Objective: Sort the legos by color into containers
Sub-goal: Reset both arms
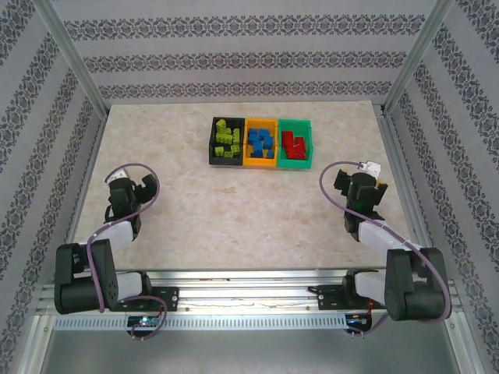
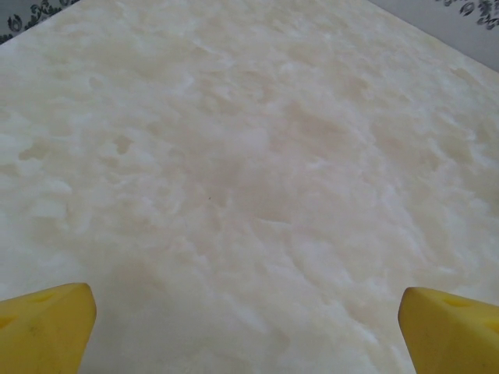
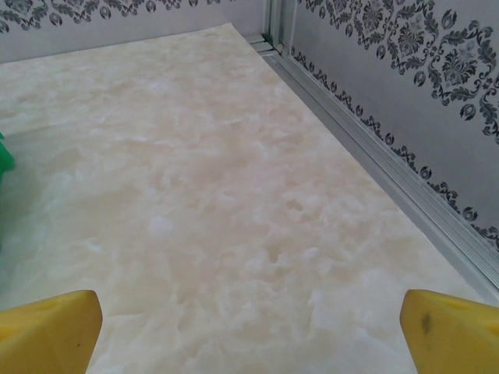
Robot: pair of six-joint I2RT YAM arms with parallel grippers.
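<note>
- Well, the legos are all in the bins at the far middle of the table [image 1: 234,214]: lime green legos [image 1: 227,139] in the black bin [image 1: 212,149], blue legos [image 1: 261,143] in the orange-yellow bin [image 1: 260,164], red legos [image 1: 293,144] in the green bin [image 1: 295,165].
- Those three bins sit in a tight row, side walls touching, black on the left and green on the right.
- Left gripper [image 1: 146,189] hangs over bare marble near the table's left side, well apart from the bins; its yellow fingertips [image 2: 47,327] are spread wide with nothing between them.
- Right gripper [image 1: 361,185] is over on the right side, jaws likewise released and holding nothing.
- From its wrist view, a sliver of the green bin shows at the left edge, with a metal rail [image 3: 374,164] and patterned wall [image 3: 421,62] on the right.
</note>
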